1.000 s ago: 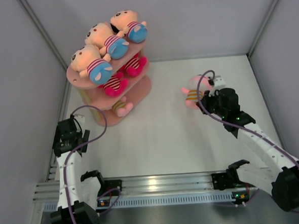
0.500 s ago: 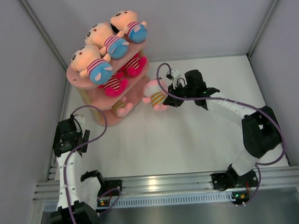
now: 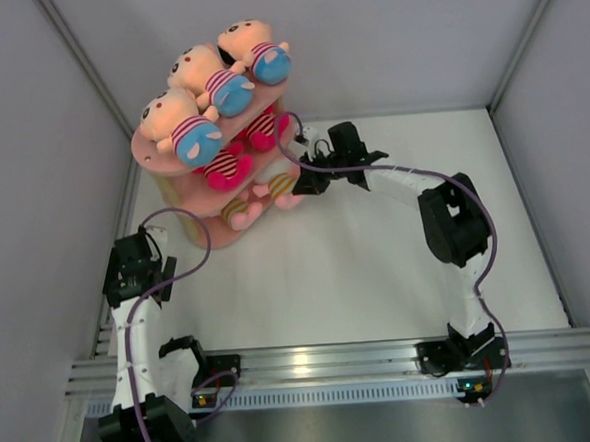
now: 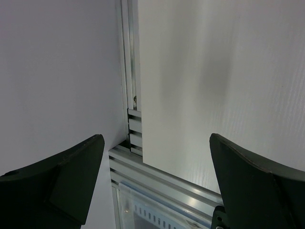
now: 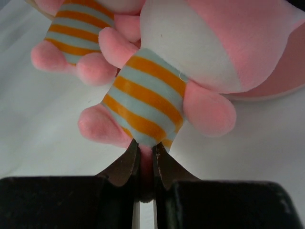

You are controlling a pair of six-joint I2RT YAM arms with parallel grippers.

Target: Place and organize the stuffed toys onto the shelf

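One pink striped toy lay at the edge of the shelf's lowest board, just beside its striped twin, the right hand clamped on its lower end, evidently to seat it alongside, while the left hand, fingers apart, hung idle well clear of the shelf.

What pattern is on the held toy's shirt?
Shirt: orange and pale-blue stripes; best in right wrist view.

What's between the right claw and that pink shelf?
A pink striped toy, pinched by the right claw, lying at the bottom board of the shelf; the overhead view shows it.
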